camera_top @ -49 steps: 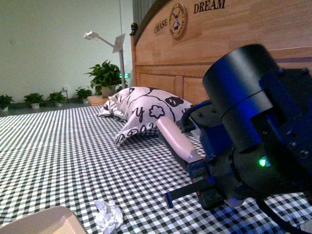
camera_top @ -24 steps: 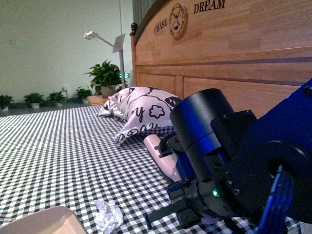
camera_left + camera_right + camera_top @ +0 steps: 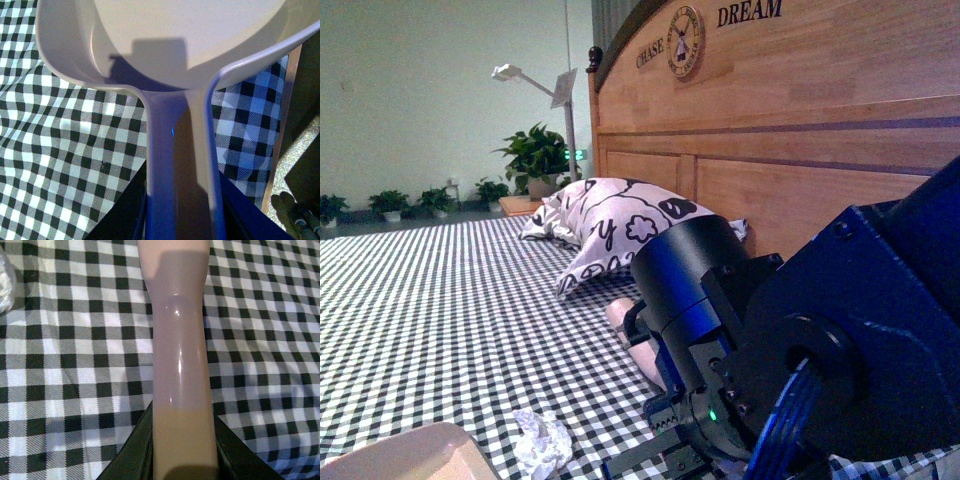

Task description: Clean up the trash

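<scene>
The trash (image 3: pixel 542 442), a small crumpled white-silvery wad, lies on the checked bedspread at the front view's lower left. The pale pink dustpan (image 3: pixel 408 455) shows as a corner just left of it. In the left wrist view my left gripper (image 3: pixel 180 220) is shut on the dustpan's handle (image 3: pixel 177 165), with the empty pan (image 3: pixel 190 40) ahead of it. My right gripper (image 3: pixel 182 455) is shut on the pink brush handle (image 3: pixel 180 355). In the front view the brush (image 3: pixel 638 345) lies low over the bed, right of the wad. The bristles are hidden.
My bulky right arm (image 3: pixel 800 370) fills the lower right of the front view. A patterned pillow (image 3: pixel 620 235) lies against the wooden headboard (image 3: pixel 770 130). The bed's edge (image 3: pixel 286 125) and the floor show beside the dustpan. Potted plants and a lamp stand far off.
My right arm has swung left and down, filling more of the front view. The brush has moved left and lower, closer to the wad. The wad and dustpan have not moved.
</scene>
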`<state>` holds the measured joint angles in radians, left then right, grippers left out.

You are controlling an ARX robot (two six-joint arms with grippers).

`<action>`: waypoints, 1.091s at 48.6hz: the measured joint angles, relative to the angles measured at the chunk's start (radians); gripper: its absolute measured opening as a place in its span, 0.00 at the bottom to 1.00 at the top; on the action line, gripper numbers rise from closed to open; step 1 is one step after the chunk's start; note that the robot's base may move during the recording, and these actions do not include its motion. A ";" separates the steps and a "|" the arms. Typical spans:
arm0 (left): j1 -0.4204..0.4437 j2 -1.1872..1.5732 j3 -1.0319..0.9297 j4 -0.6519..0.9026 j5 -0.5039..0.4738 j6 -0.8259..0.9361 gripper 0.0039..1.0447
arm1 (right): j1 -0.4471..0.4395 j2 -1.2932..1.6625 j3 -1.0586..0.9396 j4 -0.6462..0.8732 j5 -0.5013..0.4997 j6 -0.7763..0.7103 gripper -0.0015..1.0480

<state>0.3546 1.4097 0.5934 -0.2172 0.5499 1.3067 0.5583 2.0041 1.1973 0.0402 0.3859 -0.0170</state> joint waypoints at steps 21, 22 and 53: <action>0.000 0.000 0.000 0.000 0.000 0.000 0.26 | 0.039 0.019 -0.045 0.023 -0.016 -0.003 0.19; 0.000 0.000 0.000 0.000 0.000 0.000 0.26 | 0.042 0.019 -0.048 0.022 -0.022 -0.001 0.19; 0.000 0.000 0.000 0.000 0.000 0.000 0.26 | 0.097 -0.206 -0.165 -0.061 -0.368 0.033 0.19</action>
<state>0.3546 1.4097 0.5934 -0.2172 0.5503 1.3067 0.6556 1.7981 1.0325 -0.0204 0.0177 0.0158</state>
